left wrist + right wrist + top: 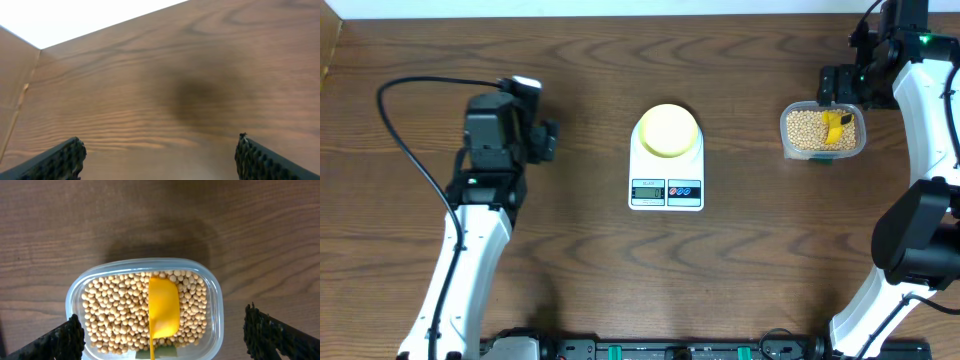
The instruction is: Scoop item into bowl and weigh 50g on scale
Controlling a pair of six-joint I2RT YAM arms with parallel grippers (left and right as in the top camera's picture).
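The pale yellow-green bowl [668, 131] sits on the white scale [666, 190] at the table's middle. Many beige beans [806, 128] fill a clear plastic tub [823, 152] at the right, with a small yellow scoop [835, 128] lying on them. In the right wrist view the beans [115, 310], the scoop [163, 305] and the tub [216, 295] lie below my right gripper [165, 335], which is open and hangs above them. My left gripper [159, 157] is open and empty over bare wood at the left [520, 135].
The wooden table [620, 280] has its far edge along the top of the overhead view. A black cable [405, 150] loops by the left arm. The right arm's base [920, 240] stands at the bottom edge, right of the middle.
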